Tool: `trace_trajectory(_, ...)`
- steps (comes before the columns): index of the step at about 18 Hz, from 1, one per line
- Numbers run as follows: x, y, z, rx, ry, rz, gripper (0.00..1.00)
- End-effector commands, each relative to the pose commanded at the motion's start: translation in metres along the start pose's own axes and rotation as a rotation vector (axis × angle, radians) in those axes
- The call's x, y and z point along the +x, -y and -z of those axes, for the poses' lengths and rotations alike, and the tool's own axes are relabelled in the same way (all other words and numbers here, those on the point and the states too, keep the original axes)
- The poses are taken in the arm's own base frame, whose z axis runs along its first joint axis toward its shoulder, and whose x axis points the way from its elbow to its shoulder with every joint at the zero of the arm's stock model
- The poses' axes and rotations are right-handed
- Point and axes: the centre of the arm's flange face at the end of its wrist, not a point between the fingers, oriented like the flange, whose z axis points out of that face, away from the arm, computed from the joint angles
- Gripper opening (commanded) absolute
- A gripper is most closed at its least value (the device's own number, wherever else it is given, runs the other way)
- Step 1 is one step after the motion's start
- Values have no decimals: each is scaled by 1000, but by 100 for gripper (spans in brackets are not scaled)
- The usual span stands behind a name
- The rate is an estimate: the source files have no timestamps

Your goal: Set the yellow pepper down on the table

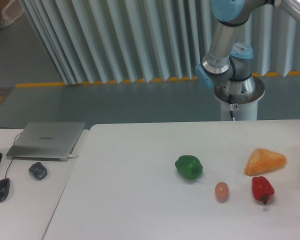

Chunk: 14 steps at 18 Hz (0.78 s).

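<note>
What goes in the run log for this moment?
pincer: out of view | yellow pepper: not visible | table: green pepper, red pepper, orange wedge, pinkish egg

Broad white matte table (140,200), straight front-left edge.

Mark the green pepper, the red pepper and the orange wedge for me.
green pepper (189,167), fixed camera, middle of its body
red pepper (262,188), fixed camera, middle of its body
orange wedge (264,161), fixed camera, middle of its face

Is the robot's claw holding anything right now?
It cannot be told: the claw is out of the picture. The white matte table shows no yellow pepper.
</note>
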Motion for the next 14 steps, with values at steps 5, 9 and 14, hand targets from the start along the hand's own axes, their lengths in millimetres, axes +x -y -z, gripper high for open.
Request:
trace_trajectory(5, -7, -3, -19, -84, -58, -50, 100)
trace_trajectory(9, -8, -1, -29, -68, -64, -40, 100)
trace_trajectory(14, -10, -1, -46, -39, -64, -28, 100)
